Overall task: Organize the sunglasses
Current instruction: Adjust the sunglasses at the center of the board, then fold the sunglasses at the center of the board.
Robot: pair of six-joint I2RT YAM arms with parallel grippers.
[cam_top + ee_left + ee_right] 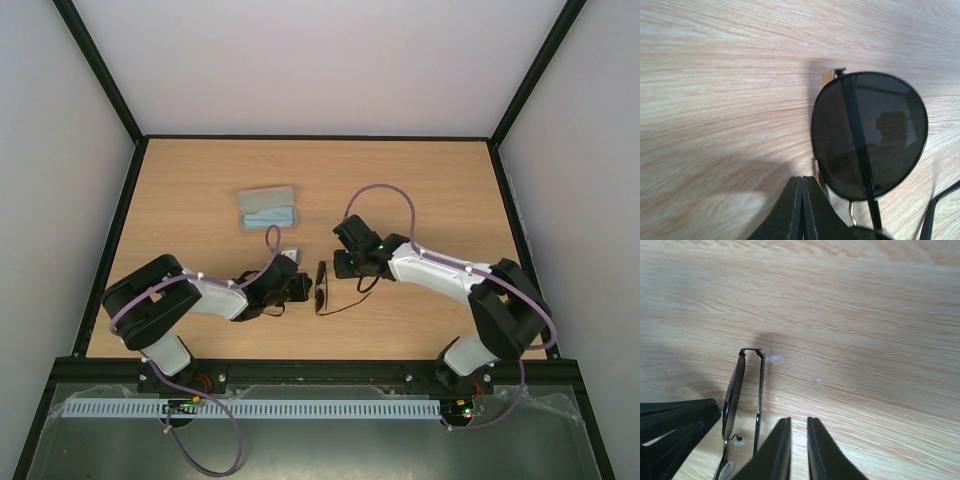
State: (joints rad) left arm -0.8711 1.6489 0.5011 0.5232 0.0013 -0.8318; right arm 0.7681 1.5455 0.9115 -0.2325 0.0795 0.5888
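Likely folding sunglasses (867, 135) by counter's (420, 190) near edge: left tool (801, 187) clenched beside them, hold unclear; right tool (799, 440) slightly parted, empty. Next, close splayed temple (946, 192).

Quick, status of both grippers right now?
Left gripper: closed, right beside the sunglasses; whether it grips them cannot be told.
Right gripper: slightly open, holding nothing.

No lettering, brand mark, number or sign can be read on the sunglasses (869, 135) or anywhere around them.
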